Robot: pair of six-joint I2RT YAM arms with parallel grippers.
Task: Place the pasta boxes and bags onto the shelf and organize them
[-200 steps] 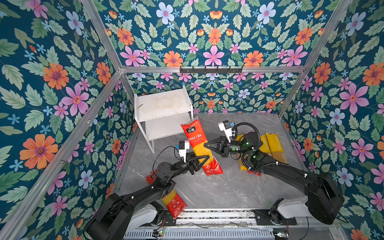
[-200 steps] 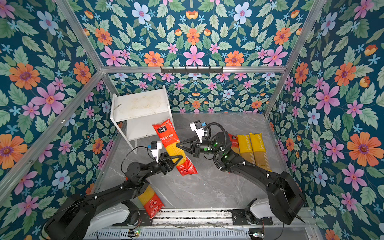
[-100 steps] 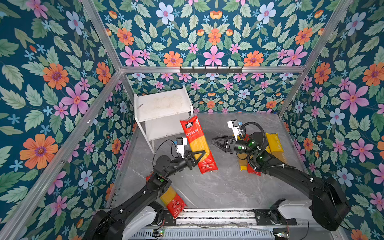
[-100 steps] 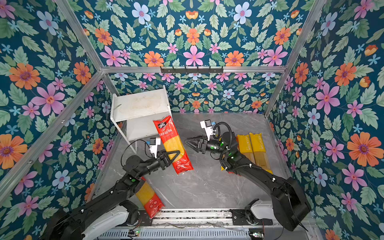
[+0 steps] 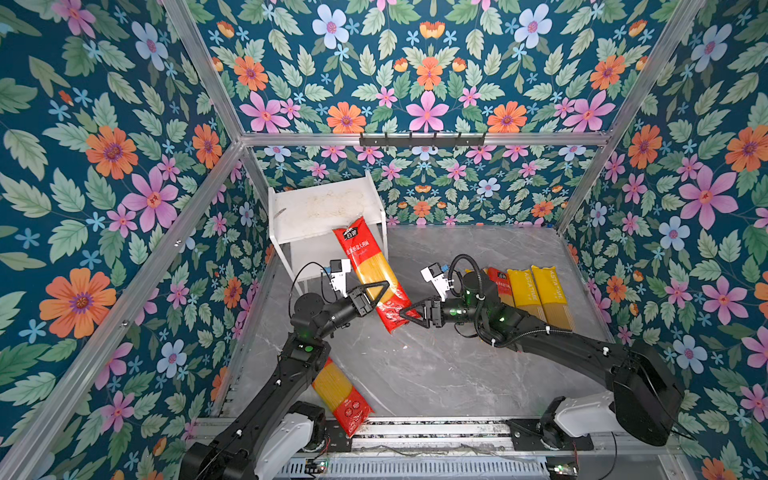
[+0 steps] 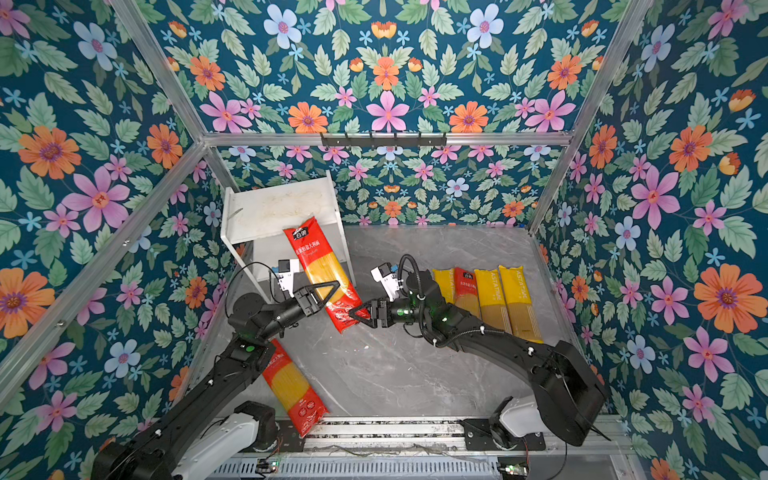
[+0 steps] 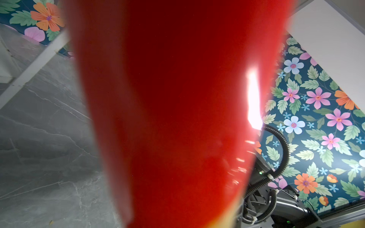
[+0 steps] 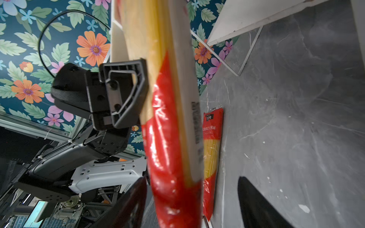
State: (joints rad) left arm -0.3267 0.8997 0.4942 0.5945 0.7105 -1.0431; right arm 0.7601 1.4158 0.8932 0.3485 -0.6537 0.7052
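Starting nearest you: a red-ended, clear-middled spaghetti bag (image 5: 341,397) lies flat on the grey marbled table (image 5: 436,374) by the left arm's base. Your right gripper (image 5: 409,315) is closing, fingers spread astride the low end of the lifted red-ended bag (image 5: 365,266). Your left gripper (image 5: 379,293) alone pinches its middle, top end tilted up toward the white two-tier shelf (image 5: 299,216). The right gripper's hold is next.

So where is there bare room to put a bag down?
Most of the shelf's top board is bare, and so is the middle of the grey tabletop. Crowded: the four-bag row at right, and the near-left corner where one bag lies.
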